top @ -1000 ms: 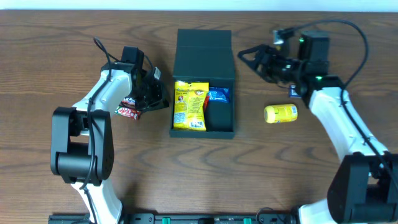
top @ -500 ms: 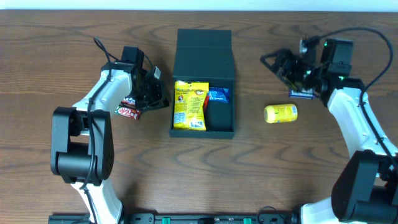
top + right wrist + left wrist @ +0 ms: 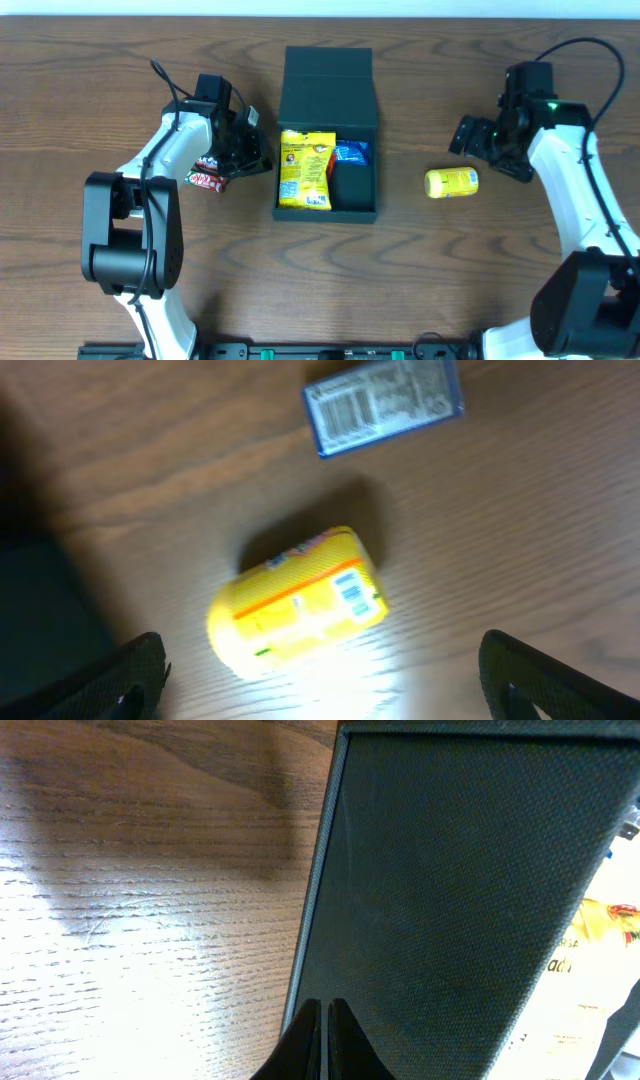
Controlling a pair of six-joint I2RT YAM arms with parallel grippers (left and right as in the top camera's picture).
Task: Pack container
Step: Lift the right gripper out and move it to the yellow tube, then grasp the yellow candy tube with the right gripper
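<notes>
Seen from overhead, a dark teal-green rectangular cardboard box (image 3: pixel 328 90) sits at the middle of a brown wood-grain table (image 3: pixel 100 80), its hinged flap lid laid open toward the far edge. Inside, a flat yellow snack bag (image 3: pixel 306 168) fills the left half and a small blue wrapper (image 3: pixel 350 152) lies in the far right corner. The left gripper (image 3: pixel 325 1030) is clenched with nothing between its fingers, resting by the box's left wall, and a red-and-white candy wrapper (image 3: pixel 205 179) lies on the table just beside that arm. The right gripper (image 3: pixel 320 660) is spread fully wide and empty, hovering over a yellow cylindrical canister (image 3: pixel 296 603) that lies on its side to the right of the box, with a small blue barcoded packet (image 3: pixel 383 405) near it (hidden under the arm in the overhead view). The step in hand appears to be picking up the yellow canister. To do it well, the right arm should centre over the canister, come straight down with a finger on each long side, squeeze firmly so the canister does not slip or roll, and avoid nudging the blue packet.
</notes>
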